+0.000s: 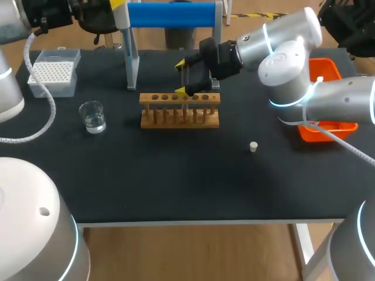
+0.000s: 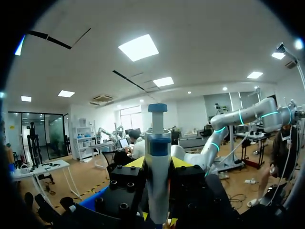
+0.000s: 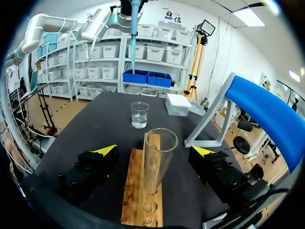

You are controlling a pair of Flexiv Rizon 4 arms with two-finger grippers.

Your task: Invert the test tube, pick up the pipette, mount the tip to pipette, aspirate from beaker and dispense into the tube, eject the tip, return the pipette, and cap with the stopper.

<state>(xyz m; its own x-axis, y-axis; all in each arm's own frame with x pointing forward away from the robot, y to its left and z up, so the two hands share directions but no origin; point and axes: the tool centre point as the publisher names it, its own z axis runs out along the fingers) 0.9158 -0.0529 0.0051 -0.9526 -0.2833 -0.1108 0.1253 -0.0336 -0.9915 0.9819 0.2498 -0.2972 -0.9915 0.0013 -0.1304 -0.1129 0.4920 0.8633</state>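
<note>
Test tube (image 3: 157,167) stands empty in rack (image 3: 136,191) inside open right end effector (image 3: 155,150); left end effector (image 2: 158,164) grips pipette (image 2: 157,143); beaker (image 3: 139,115) holds clear liquid.

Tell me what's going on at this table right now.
The right gripper is at the wooden rack, its fingers open on either side of the tube without touching it. The tube stands mouth up in the rack. The left gripper holds the pipette up off the table. The beaker, with liquid in it, and the tip box sit on my left side. The stopper lies alone on the table, so the tube is not yet capped.
</note>
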